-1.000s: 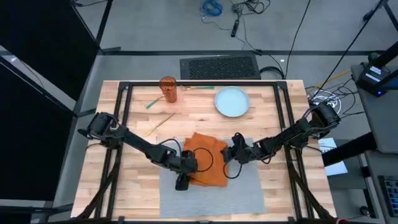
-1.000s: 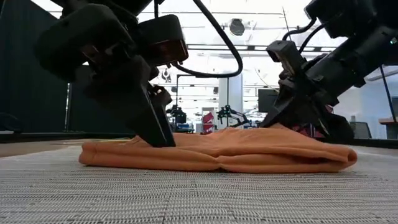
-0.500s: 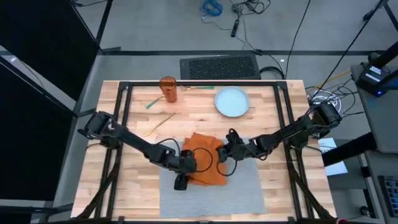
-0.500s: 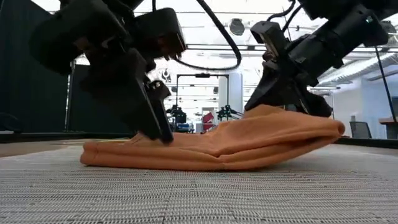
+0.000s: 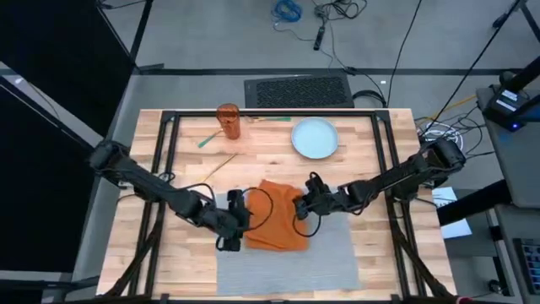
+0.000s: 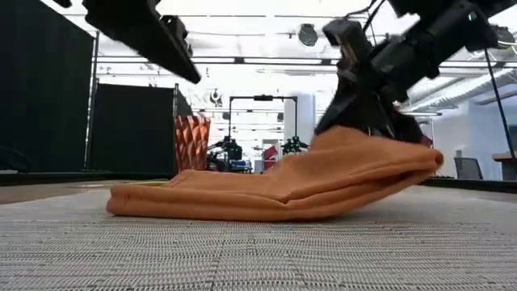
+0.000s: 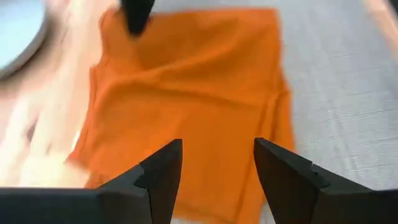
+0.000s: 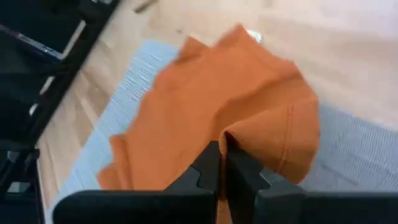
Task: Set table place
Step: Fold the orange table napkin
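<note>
The right gripper [image 5: 300, 205] has its jaws pinched on the orange napkin [image 5: 276, 226], lifting 1 edge; a slip drops it crumpled. The left gripper [image 5: 226, 242] hovers, jaws apart, empty.

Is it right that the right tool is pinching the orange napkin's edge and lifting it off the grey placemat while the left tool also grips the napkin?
Not quite. The left tool is open and clear of the orange napkin, as the left wrist view shows. The right tool does pinch the napkin's edge, lifting it off the grey placemat.
</note>
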You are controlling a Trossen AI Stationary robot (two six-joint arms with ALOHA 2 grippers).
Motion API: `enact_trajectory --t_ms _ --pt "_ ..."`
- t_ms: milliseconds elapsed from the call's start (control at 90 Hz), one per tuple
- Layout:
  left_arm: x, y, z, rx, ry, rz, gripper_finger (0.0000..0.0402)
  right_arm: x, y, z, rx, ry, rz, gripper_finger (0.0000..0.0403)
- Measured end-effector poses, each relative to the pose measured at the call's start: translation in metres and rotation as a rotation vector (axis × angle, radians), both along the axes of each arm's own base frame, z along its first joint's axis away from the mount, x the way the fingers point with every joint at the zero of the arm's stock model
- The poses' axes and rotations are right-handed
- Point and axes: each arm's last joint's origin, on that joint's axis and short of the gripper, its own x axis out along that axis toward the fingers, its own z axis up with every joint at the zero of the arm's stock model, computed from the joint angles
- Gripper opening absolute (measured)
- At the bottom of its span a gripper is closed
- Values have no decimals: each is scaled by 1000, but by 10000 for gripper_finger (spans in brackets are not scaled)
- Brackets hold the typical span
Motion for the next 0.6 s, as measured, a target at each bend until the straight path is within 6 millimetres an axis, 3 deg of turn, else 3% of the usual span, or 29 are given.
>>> enact_trajectory --t_ms 256,456,600 --pt "2 -7 -11 -6 28 3 184 14 -9 28 -46 45 47 0" --pt "9 -8 -17 5 9 -10 184 18 -12 35 -38 48 57 0" --pt "22 -7 -32 25 9 -16 184 21 -13 39 -37 38 63 0"
